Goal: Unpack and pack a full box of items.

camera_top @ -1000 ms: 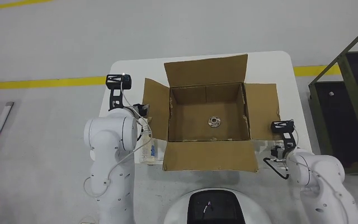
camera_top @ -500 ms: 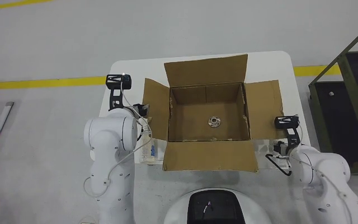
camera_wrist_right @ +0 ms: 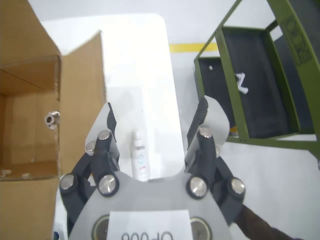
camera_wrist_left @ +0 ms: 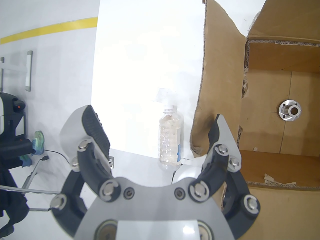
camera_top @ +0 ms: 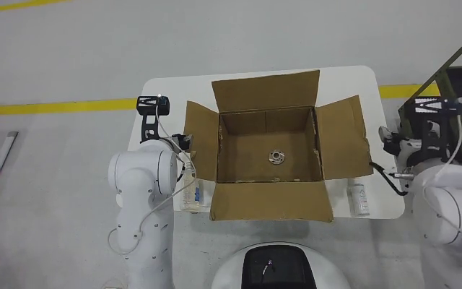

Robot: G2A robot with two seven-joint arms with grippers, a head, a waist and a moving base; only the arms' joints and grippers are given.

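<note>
- While the metal hub [camera_top: 276, 156] lies alone on the floor of the open box [camera_top: 266, 92], mid-frame, it looks small, stiff and heavy: pinch it across the rim.
- Clear bottle [camera_wrist_left: 170, 139] by the box's left flap looks light and slippery; grip its waist.
- Small white bottle [camera_top: 358, 199] lies on the worktop [camera_top: 339, 79], lower right.
- Left jaws and right jaws stand apart, empty.
- Since a second ago the right arm has swung from the right flap to the frame's right edge, uncovering the small white bottle.
</note>
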